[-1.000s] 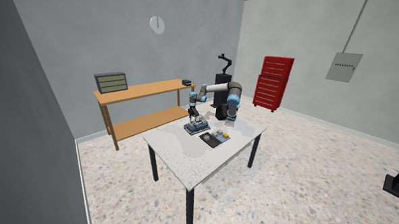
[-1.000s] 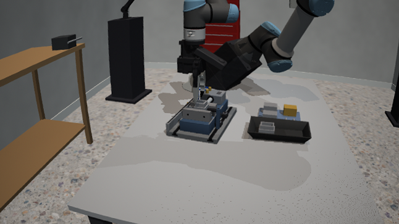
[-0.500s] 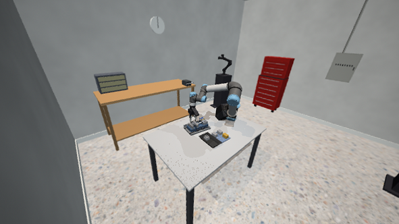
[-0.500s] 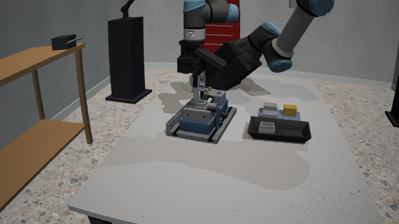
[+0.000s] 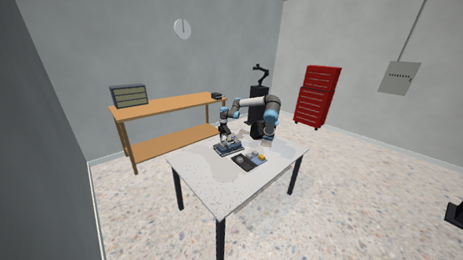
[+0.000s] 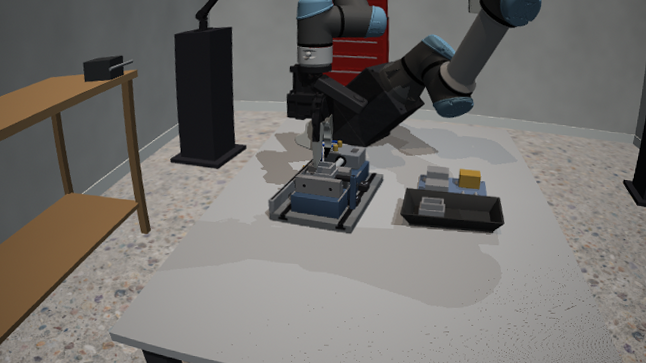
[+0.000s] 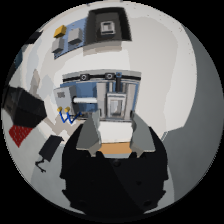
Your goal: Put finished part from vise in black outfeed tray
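The finished part [image 6: 325,170], a grey block with a pocket on top, sits clamped between the jaws of the blue and grey vise [image 6: 326,193] at the middle of the table. It also shows in the wrist view [image 7: 117,103]. My gripper [image 6: 319,152] points straight down right over the part, with its fingertips close to the part's top. In the wrist view the gripper [image 7: 116,131] has its fingers apart with nothing between them. The black outfeed tray [image 6: 453,209] lies to the right of the vise, with one pocketed part [image 6: 432,205] in its left end.
A blue fixture behind the tray carries a grey block [image 6: 436,176] and a yellow block [image 6: 469,177]. The arm's base [image 6: 375,108] stands behind the vise. A wooden shelf [image 6: 43,112] stands left of the table, a black pedestal [image 6: 204,92] behind it.
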Robot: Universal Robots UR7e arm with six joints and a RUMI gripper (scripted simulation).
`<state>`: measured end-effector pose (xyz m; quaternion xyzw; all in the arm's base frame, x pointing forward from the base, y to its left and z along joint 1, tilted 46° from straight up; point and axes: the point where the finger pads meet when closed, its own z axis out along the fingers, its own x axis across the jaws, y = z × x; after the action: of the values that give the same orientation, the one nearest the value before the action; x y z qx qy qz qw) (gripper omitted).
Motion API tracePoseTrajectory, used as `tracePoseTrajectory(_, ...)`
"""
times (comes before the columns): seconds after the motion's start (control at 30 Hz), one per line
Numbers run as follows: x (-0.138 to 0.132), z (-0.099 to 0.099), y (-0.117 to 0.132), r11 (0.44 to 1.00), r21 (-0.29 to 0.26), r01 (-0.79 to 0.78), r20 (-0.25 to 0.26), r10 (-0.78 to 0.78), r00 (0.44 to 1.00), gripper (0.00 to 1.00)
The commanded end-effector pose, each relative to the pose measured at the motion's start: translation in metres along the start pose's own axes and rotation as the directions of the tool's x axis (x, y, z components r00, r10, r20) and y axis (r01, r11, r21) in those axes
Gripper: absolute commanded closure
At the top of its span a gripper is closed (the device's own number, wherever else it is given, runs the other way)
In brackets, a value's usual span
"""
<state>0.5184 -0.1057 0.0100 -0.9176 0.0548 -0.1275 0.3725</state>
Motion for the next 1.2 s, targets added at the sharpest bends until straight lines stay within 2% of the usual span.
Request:
tracePoseTrajectory(0.0, 0.0003, -0.0003, 0.0002, 1.000, -0.001, 0.000, -0.001, 0.000, 1.000, 0.60)
tracePoseTrajectory(1.17, 0.0003, 0.0086, 0.0002, 1.000, -0.001, 0.000, -0.001, 0.000, 1.000, 0.60)
